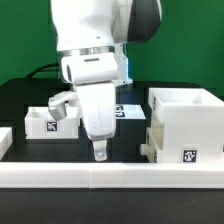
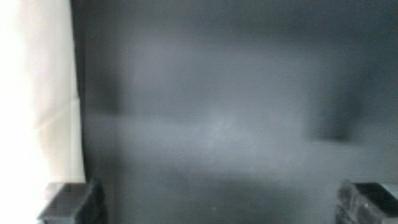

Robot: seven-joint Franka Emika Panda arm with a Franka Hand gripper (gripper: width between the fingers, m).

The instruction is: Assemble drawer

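Note:
The white boxy housing (image 1: pixel 184 124) stands on the black table at the exterior view's right, with square tags on its front. A white open-top tray (image 1: pixel 48 122) with a tag sits at the exterior view's left, partly behind the arm. My gripper (image 1: pixel 99 154) points down between them, just above the table near the front rail. Its jaws stand wide apart with nothing between them. In the wrist view my gripper (image 2: pixel 217 205) shows only bare dark table between the fingertips (image 2: pixel 71 203). A second tray is not visible.
A low white border rail (image 1: pixel 110 175) runs along the table's front edge; it also shows as a pale strip in the wrist view (image 2: pixel 32 100). The marker board (image 1: pixel 128 110) lies behind the arm. A white piece (image 1: pixel 4 138) sits at the far left edge.

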